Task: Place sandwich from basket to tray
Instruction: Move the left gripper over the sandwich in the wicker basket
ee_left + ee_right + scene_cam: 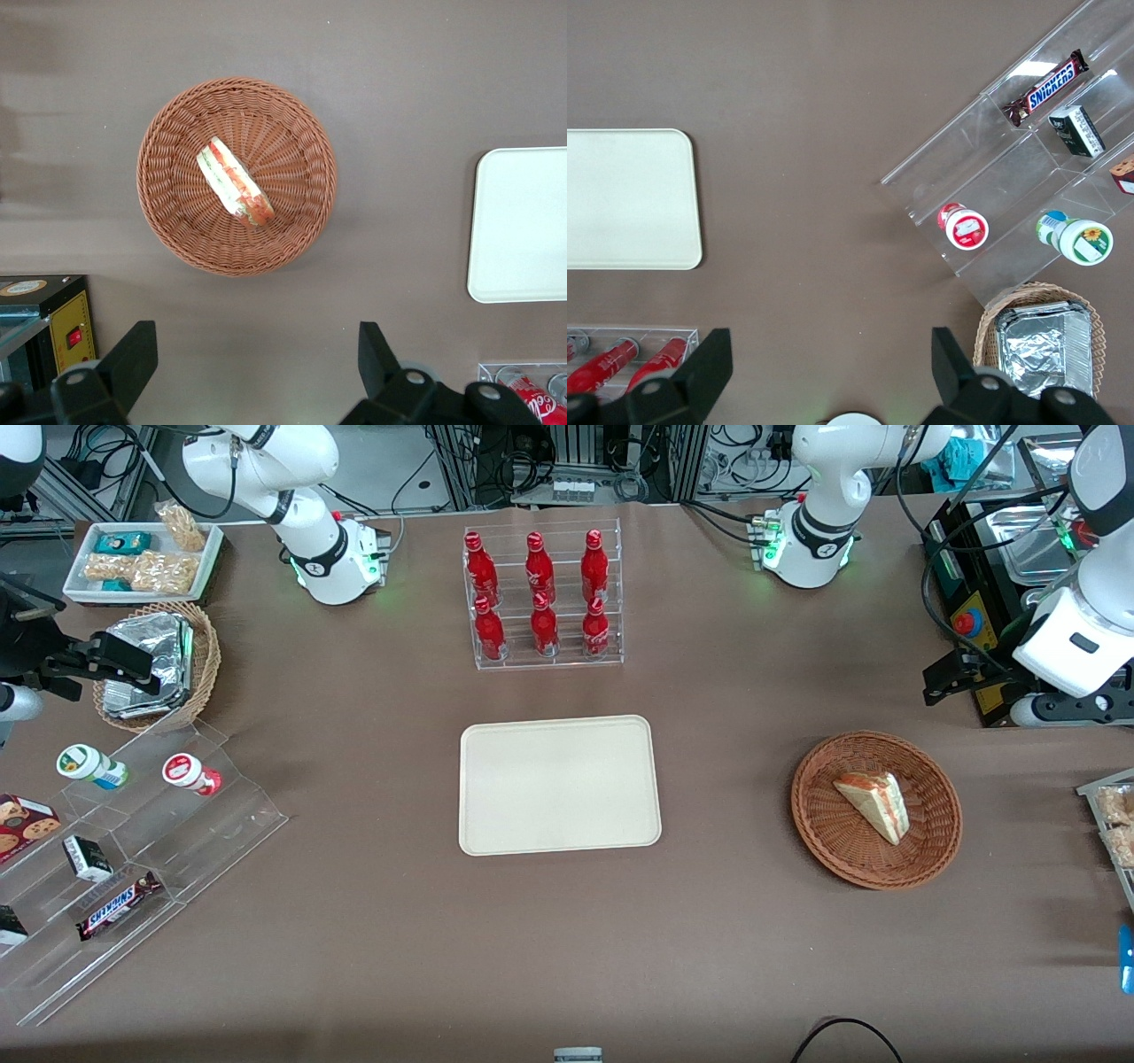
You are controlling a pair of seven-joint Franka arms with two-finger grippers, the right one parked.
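The black two-finger claw [257, 363] of the left arm hangs high above the brown worktop [726, 921], fingers [133, 354] spread wide and holding nothing, near the worktop edge at the working arm's end. A wide, shallow reddish-brown wicker basket [177, 230] sits on the worktop below it, holding the triangular white-bread sandwich [235, 181] with red, orange and green filling. The flat cream-beige rectangular tray [558, 784] lies well apart, at the worktop's middle.
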